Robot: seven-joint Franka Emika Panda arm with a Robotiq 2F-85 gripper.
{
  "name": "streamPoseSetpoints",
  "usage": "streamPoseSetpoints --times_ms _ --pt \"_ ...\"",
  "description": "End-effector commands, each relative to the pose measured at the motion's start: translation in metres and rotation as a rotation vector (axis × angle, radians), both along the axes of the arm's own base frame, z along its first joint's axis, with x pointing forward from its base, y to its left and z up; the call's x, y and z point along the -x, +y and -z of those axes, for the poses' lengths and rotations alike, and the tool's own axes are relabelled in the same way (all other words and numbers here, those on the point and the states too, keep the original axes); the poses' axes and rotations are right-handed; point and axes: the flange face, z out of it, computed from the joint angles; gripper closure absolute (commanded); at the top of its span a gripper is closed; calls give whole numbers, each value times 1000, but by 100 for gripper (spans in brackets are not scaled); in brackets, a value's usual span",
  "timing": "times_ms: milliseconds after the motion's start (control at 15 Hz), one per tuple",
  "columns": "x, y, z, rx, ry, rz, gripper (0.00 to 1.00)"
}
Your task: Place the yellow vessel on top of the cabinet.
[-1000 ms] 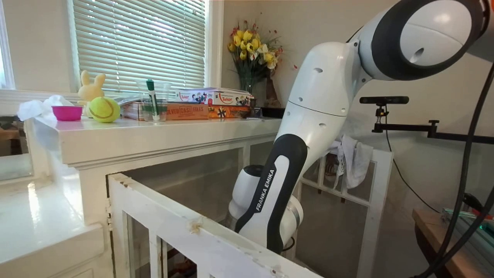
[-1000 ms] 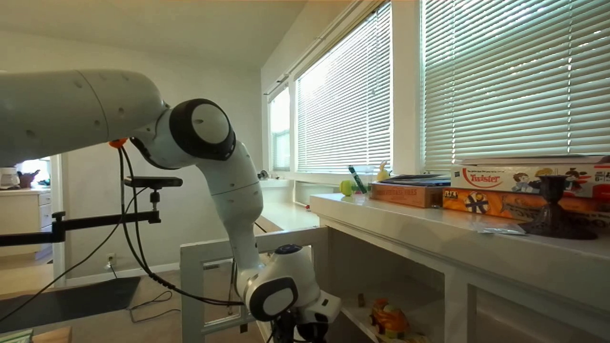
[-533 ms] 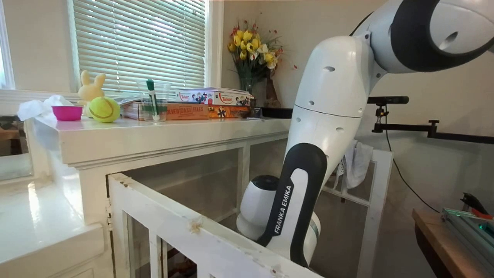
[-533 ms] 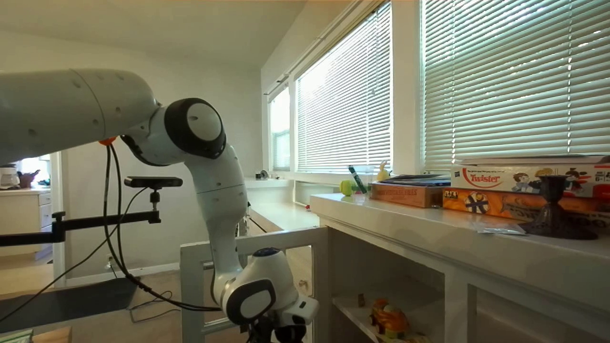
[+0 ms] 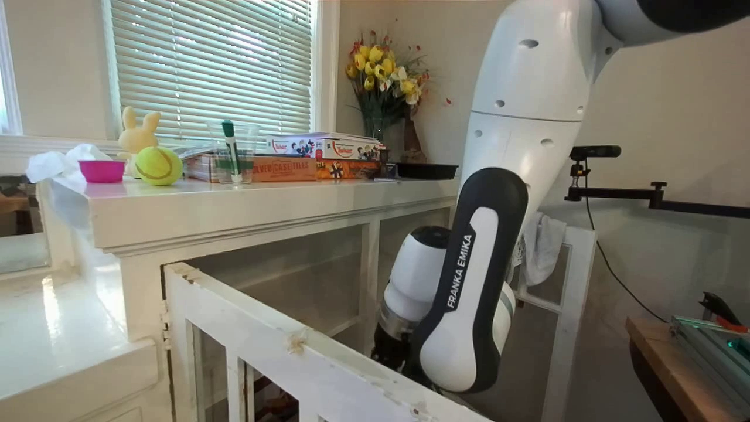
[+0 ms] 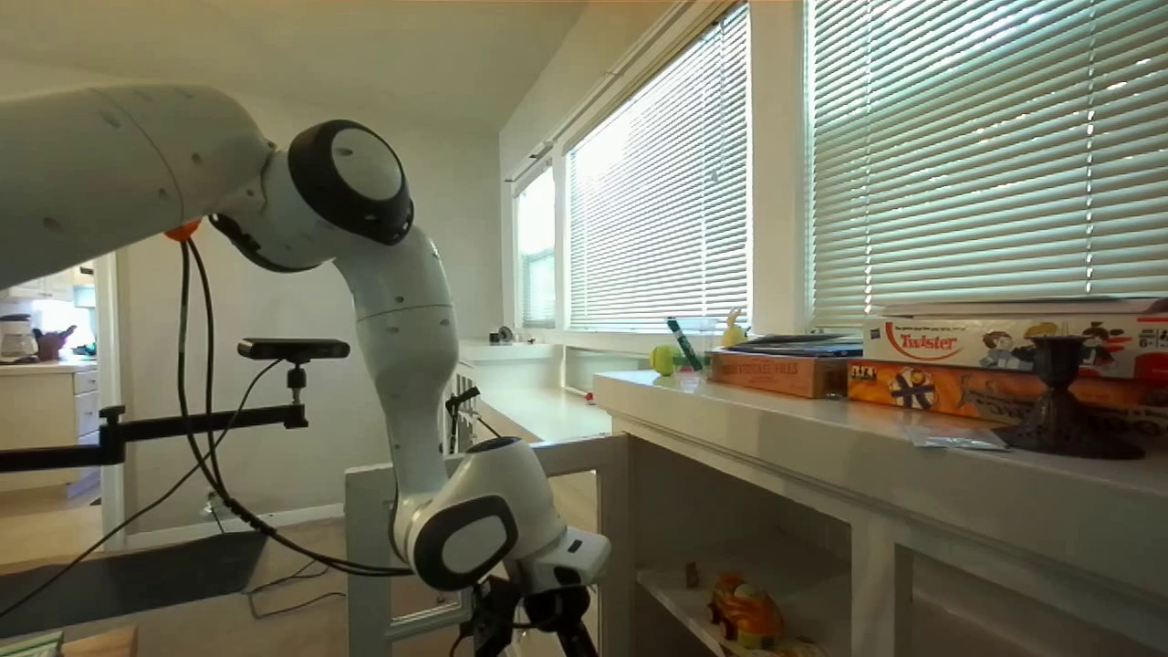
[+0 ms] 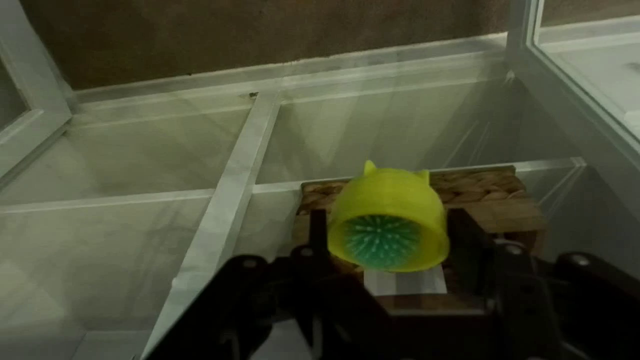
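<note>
The white-painted wooden cabinet shows in both exterior views, its top the goal. The white-and-black jointed arm hangs its wrist below that top, so it should probably rise before swinging over. A white paned door stands open, presumably for access inside. In the wrist view a brown woven basket lies beyond the grip. The black two-fingered gripper is clamped on the round, yellow, two-eared vessel by opposite sides, in front of the cabinet, apparently to leave its mouth free; a green bristly insert shows inside

"FRANKA EMIKA" on arm, "Twister" box, "CASE FILES" box
</note>
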Motion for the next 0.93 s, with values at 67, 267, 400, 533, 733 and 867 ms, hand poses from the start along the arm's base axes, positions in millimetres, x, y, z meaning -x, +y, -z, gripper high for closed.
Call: streamPoseSetpoints --times_ms 67,267,400,533,733,867 --pt "3 -21 -64 1 -73 62 64" --pt "-3 -36 -97 -3 -115 98 64" --pt "-6 -45 -119 -14 -141 122 64" --pt "-8 -52 -137 -35 -163 138 64" --pt "-19 -54 -130 -21 -171 119 39" --pt "-19 -56 -129 -20 -169 121 39"
